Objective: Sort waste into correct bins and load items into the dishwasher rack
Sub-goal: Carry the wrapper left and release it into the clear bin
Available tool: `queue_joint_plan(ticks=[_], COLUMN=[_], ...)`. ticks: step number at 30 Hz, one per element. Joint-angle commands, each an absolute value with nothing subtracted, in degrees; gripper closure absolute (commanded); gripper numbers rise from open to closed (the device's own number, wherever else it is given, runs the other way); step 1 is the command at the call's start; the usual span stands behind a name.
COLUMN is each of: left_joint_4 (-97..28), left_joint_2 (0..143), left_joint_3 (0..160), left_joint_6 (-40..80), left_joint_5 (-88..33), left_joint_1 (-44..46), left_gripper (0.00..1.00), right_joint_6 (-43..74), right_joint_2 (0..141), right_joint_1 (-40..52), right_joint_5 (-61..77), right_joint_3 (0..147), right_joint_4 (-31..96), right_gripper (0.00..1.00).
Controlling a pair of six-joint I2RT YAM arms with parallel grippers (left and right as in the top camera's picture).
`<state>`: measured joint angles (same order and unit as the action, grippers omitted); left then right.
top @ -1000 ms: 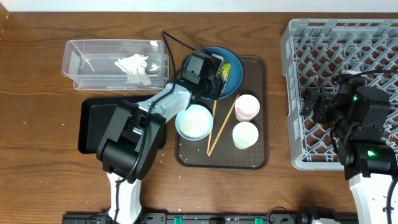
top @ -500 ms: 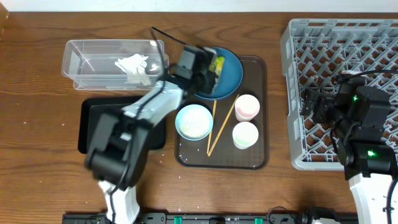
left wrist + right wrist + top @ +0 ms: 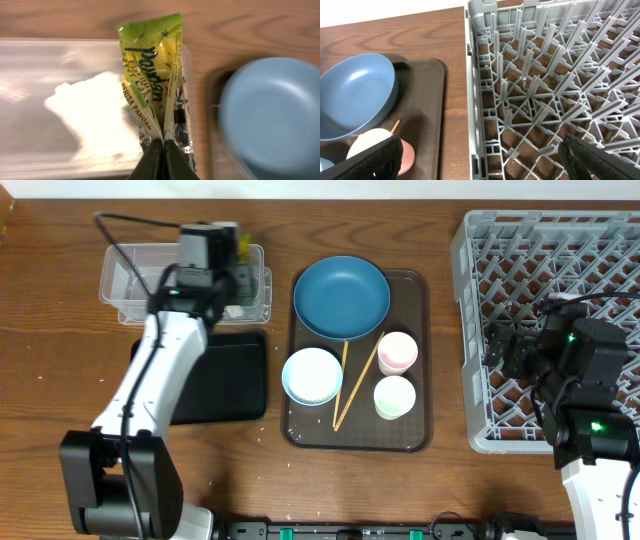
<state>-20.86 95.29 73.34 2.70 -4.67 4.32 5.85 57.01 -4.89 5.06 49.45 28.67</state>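
Note:
My left gripper (image 3: pixel 238 265) (image 3: pixel 162 146) is shut on the wrapper with yellow-green print (image 3: pixel 243 242) (image 3: pixel 150 75) and holds it over the right end of the clear tub (image 3: pixel 125 285) (image 3: pixel 30 65). The black tray (image 3: pixel 225 375) lies in front of the tub. The dark blue plate (image 3: pixel 341 297) (image 3: pixel 355 95), pale bowl (image 3: pixel 312 375), two cups (image 3: pixel 397 352) (image 3: pixel 394 396) and two chopsticks (image 3: pixel 345 380) rest on the brown serving tray. My right gripper (image 3: pixel 505 350) (image 3: pixel 482 165) is open and empty over the left edge of the grey rack (image 3: pixel 560 240) (image 3: pixel 535 75). I cannot make out rice grains.
The brown serving tray (image 3: pixel 410 435) (image 3: pixel 425 100) lies between the bins and the rack. A crumpled white paper (image 3: pixel 95 115) sits inside the clear tub. Bare wooden table shows at the front left and behind the tub.
My left gripper lifted the wrapper off the blue plate and carried it left, over the clear tub. The plate now shows fully. The right arm has not moved.

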Motion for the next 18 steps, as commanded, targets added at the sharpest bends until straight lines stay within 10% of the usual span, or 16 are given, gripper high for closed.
queue_joint_plan(ticks=[1,3,9,18], left_joint_4=[-21.6,-21.9,-22.7,-31.0], left_joint_2=[96.6,97.3,97.7,91.8], left_joint_3=[73.2,73.2,73.2,73.2], left_joint_6=[2.2,2.2,2.2,5.9], left_joint_5=[-2.3,-2.3,-2.3,-13.1], left_joint_1=[0.9,-0.5,-2.0,3.1], left_gripper=[0.94,0.93,0.45,0.25], right_joint_6=[5.7,5.7,5.7,5.7], right_joint_2=[57.0,57.0,57.0,57.0], right_joint_1=[-3.7,-3.7,-3.7,-3.7], right_joint_5=[5.4,5.4,5.4,5.4], right_joint_3=[50.6,50.6,50.6,50.6], right_joint_4=[28.5,28.5,28.5,28.5], right_gripper=[0.01,0.01,0.01,0.01])
